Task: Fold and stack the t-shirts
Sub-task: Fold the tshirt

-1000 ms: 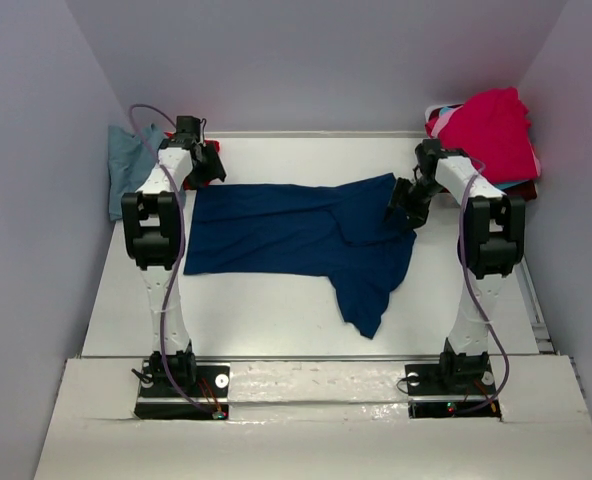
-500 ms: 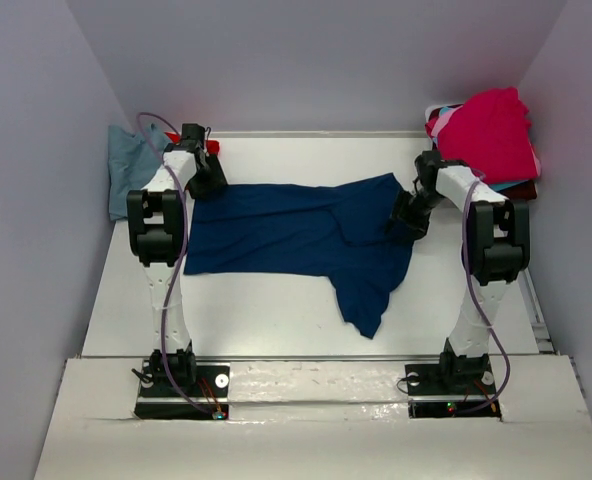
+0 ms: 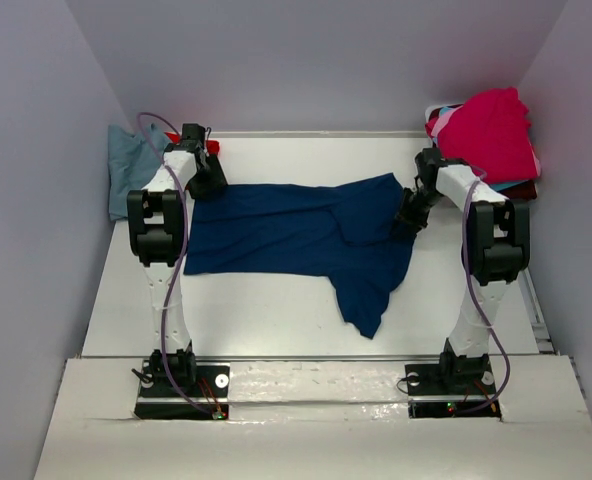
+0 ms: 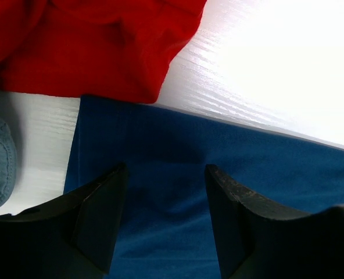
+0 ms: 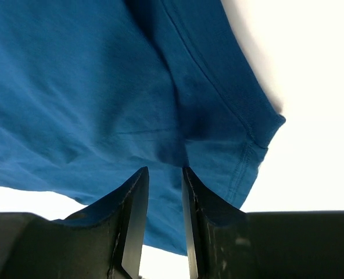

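Observation:
A navy t-shirt (image 3: 296,235) lies spread across the table, one part trailing toward the near edge. My left gripper (image 3: 208,182) hovers open over its far-left corner; in the left wrist view the fingers (image 4: 166,168) straddle flat navy cloth (image 4: 230,174) without touching it. My right gripper (image 3: 406,222) is down on the shirt's right edge. In the right wrist view its jaws (image 5: 164,170) stand narrow, a small gap left, astride a dark raised crease of the shirt (image 5: 102,87) beside the hemmed sleeve corner (image 5: 259,139).
A red t-shirt (image 4: 90,40) lies just beyond the navy shirt's far-left corner, with a blue-grey t-shirt (image 3: 131,165) against the left wall. A pile of magenta and other t-shirts (image 3: 491,130) sits at the back right corner. White table (image 3: 266,300) shows in front.
My right gripper stayed at the shirt's right edge and its jaws have narrowed around the cloth. The left gripper shifted slightly a second ago and has held still since.

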Tool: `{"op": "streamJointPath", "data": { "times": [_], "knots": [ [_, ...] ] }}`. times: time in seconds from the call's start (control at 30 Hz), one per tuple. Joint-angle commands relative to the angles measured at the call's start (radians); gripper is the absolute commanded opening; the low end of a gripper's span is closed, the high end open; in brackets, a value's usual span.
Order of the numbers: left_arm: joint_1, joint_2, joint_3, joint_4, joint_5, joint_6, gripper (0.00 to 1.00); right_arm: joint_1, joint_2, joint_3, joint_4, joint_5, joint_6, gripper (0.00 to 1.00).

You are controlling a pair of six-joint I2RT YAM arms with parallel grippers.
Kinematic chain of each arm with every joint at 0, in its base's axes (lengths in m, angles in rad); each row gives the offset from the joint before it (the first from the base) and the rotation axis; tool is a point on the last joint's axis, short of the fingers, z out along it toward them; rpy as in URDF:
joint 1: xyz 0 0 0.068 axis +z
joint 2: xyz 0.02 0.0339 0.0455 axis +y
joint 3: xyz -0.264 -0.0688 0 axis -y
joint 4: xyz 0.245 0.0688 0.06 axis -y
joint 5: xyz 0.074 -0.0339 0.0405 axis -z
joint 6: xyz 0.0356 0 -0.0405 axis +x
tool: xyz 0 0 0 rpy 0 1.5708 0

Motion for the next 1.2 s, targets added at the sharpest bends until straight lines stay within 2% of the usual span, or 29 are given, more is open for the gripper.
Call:
{"op": "streamJointPath", "data": {
  "times": [0.0, 0.27, 1.17],
  "knots": [
    [-0.003, 0.003, 0.031, -0.032, -0.017, 0.017, 0.68, 0.01, 0.012, 0.08, 0.02, 0.025, 0.01, 0.35],
    [-0.003, 0.011, 0.045, -0.039, -0.018, 0.018, 0.68, 0.01, 0.055, 0.12, 0.002, 0.031, 0.002, 0.35],
    [-0.003, 0.022, 0.046, -0.04, -0.014, 0.021, 0.68, 0.01, -0.002, 0.022, -0.009, 0.118, -0.018, 0.38]
  ]
}}
